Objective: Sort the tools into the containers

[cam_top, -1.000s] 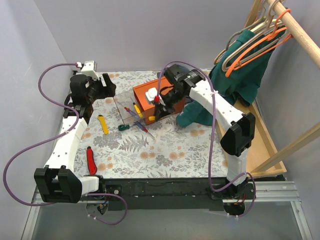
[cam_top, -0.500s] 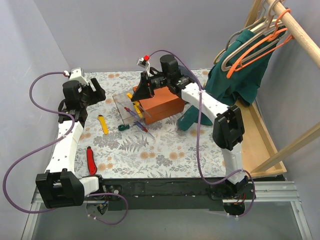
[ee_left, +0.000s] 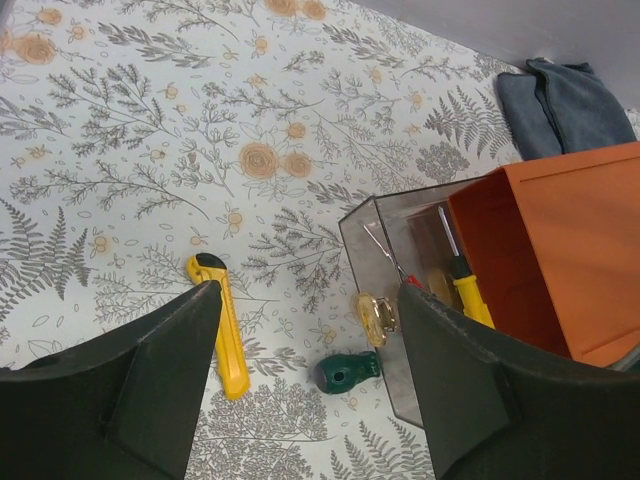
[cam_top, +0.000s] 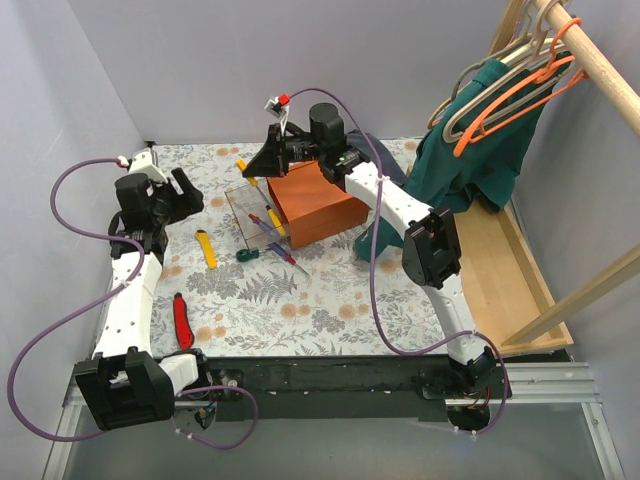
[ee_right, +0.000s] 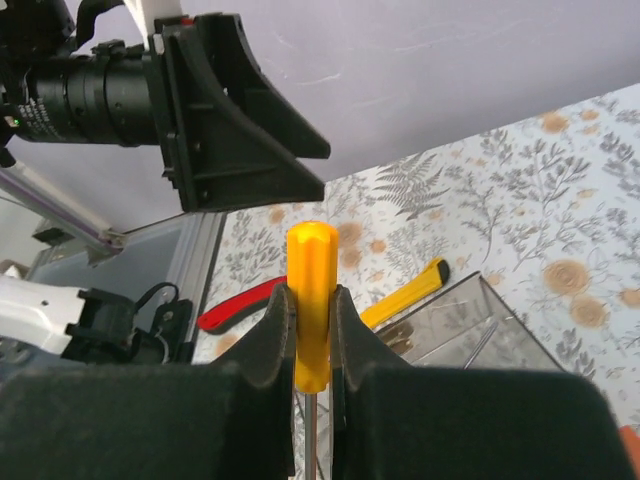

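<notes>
Carrying a yellow-handled screwdriver (ee_right: pixel 310 250) toward the containers. The R gripper (ee_right: pixel 310 295) is clamped on the handle, with fingers (ee_right: pixel 275 335) pressing from either side. The thin metal shaft hangs down btwn them, and the handle's rounded end stands proud above. In the top view this gripper hangs above the far-left corner of the orange box (cam_top: pixel 320 200), just behind the clear box (cam_top: pixel 250 215).

The L gripper (ee_left: pixel 310 380) has its jaws wide apart w/ nothing btwn them. It hovers over the floral table (cam_top: pixel 330 300), left of the clear box and above a yellow utility knife (ee_left: pixel 225 335) and a green-handled screwdriver (ee_left: pixel 345 372).

Step in hand (judged): drop-off. The clear box already holds several thin screwdrivers, so it is the likely target. To do this well:
- Bring the shaft over the box opening, not over its rim.
- Lower it shaft-first until the tip is inside the walls, then release.
- Keep well apart from the L arm, which looms close in the R wrist view.

The held tool has a fluted yellow handle, slim and roughly cylindrical. It should slip out cleanly once the fingers part. A red-handled tool (cam_top: pixel 182 320) lies near the L arm's base, unsorted.
</notes>
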Available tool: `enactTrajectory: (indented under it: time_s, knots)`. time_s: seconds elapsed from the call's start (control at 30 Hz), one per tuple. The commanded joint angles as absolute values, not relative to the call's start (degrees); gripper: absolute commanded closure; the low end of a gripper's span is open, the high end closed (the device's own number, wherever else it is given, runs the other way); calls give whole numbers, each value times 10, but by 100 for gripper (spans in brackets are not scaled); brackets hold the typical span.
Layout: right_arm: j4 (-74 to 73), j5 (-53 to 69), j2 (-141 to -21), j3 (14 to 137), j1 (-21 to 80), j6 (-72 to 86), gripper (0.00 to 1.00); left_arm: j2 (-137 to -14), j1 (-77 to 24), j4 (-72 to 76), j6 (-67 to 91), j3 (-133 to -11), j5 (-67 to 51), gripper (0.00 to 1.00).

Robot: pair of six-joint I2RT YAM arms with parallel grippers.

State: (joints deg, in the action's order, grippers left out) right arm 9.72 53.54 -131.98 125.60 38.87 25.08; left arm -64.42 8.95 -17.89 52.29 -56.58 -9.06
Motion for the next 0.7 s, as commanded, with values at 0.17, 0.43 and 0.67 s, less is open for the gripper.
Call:
enactTrajectory:
  time_s: [0.17,0.43,0.67]
  knots:
    - [77,483,-1362,1304,393,158,99,-640,100,-187,516,-538,-120,30]
    - [-16,450,-1358,1279,396,91,54,-612,102,-165,429,-477,-231,31]
    - [14,466,-1273,1254,377,105,47,-486,102,-98,199,-290,-397,27]
